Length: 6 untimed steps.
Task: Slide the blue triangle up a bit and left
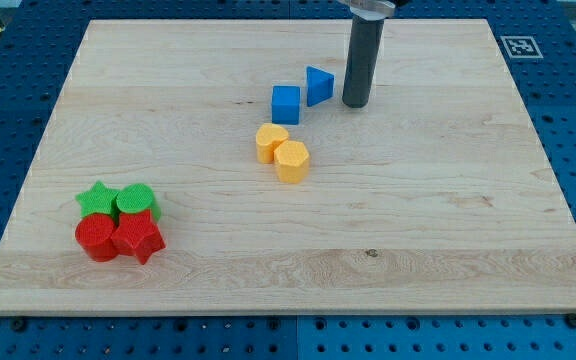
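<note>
The blue triangle (319, 85) lies on the wooden board (418, 220) above the middle. A blue cube (285, 104) sits just to its lower left, almost touching it. My tip (355, 104) rests on the board just right of the blue triangle, with a small gap between them. The dark rod rises from the tip to the view's top edge.
Two yellow blocks (272, 142) (292, 160) sit touching below the blue cube. At the lower left a green star (97, 198), a green round block (137, 200), a red round block (96, 238) and a red star (138, 238) are clustered together.
</note>
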Available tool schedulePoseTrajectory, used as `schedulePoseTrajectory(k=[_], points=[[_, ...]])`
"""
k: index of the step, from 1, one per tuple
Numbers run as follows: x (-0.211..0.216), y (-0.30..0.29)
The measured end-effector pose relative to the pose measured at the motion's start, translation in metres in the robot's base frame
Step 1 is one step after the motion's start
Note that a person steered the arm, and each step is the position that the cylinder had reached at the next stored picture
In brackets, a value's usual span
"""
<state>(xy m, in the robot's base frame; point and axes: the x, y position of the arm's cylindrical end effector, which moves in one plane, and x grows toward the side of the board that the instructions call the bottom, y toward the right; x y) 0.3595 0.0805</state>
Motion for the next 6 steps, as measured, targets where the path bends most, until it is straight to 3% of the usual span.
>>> schedulePoseTrajectory(k=[2, 6], points=[[-0.001, -0.033], [-0.055, -0.047]])
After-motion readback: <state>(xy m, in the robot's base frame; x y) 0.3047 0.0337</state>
